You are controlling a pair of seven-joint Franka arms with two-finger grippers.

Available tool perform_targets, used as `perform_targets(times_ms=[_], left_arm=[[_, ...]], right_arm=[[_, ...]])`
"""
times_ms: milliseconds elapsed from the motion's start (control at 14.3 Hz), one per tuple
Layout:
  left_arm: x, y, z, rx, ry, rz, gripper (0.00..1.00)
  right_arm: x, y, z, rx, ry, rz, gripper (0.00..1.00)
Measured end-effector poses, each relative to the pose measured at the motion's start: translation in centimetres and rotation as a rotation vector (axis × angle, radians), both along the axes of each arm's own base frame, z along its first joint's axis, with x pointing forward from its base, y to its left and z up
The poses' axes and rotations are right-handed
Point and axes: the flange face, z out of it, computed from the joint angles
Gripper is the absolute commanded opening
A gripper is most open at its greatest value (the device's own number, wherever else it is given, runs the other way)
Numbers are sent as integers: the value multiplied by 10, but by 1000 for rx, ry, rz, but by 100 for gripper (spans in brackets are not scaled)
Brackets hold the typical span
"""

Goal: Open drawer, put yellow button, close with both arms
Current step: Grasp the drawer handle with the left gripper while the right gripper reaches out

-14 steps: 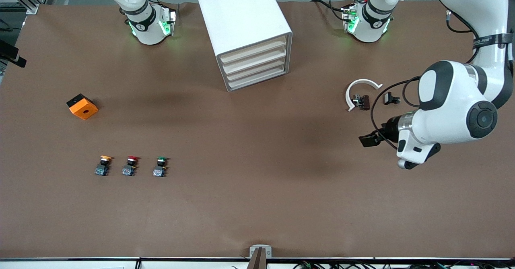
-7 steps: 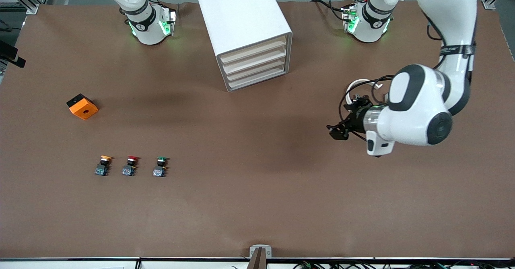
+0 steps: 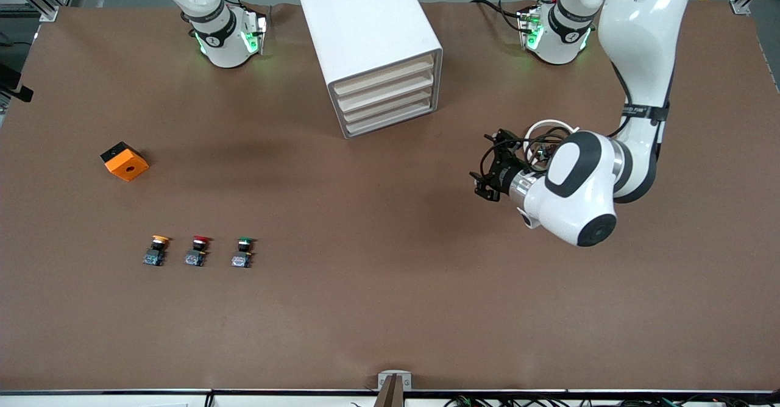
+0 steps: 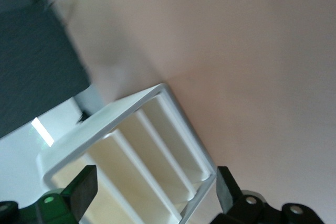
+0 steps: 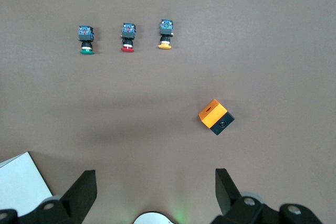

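The left gripper (image 3: 489, 166) is hanging over bare table toward the left arm's end, its fingers (image 4: 84, 191) spread wide with nothing between them, and it is pointing toward the white cabinet (image 3: 368, 47). In the left wrist view the cabinet's cream fronts are showing between the two fingers, well apart from them. The drawer (image 3: 385, 76), the uppermost of the four, is sitting shut and flush with the three below it.

The right gripper (image 5: 155, 190) is out of the front view; its arm is waiting high above the table, fingers likewise spread and empty, looking down on the buttons and an orange block (image 3: 124, 161).

The yellow button (image 3: 156, 250) is standing on the table toward the right arm's end, nearer the front camera than the cabinet and the orange block, well apart from both grippers. It is heading a short row, with the red button (image 3: 198, 250) beside it and the green button (image 3: 243, 252) next. A white curved part (image 3: 546, 128) is lying partly hidden by the left arm.
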Motion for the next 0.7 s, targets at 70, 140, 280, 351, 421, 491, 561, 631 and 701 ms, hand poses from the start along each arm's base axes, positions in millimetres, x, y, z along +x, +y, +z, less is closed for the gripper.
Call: perform_targets(times_ms=[70, 140, 280, 351, 421, 491, 561, 631, 701], left_arm=[[-6, -7, -2, 29, 73, 15, 100], [-14, -13, -3, 59, 142, 25, 100], [-31, -25, -4, 122, 300, 34, 100], [-40, -30, -5, 150, 379, 31, 100], [-47, -36, -6, 171, 443, 32, 100], [-53, -43, -8, 190, 486, 34, 100], [-59, -52, -12, 205, 515, 35, 100], [-64, -62, -17, 216, 538, 32, 83], [-70, -69, -24, 222, 558, 27, 77]], right_arm=[[1, -3, -2, 0, 3, -5, 100], [2, -6, -5, 1, 10, -12, 100], [10, -14, -19, 3, 29, -23, 100], [19, -16, -32, 3, 43, -25, 100], [30, -18, -49, 3, 61, -25, 100], [43, -19, -66, 1, 68, -24, 100], [54, -21, -81, -2, 72, -23, 100], [63, -23, -96, -3, 82, -16, 100], [71, -25, -108, -6, 81, -4, 100]])
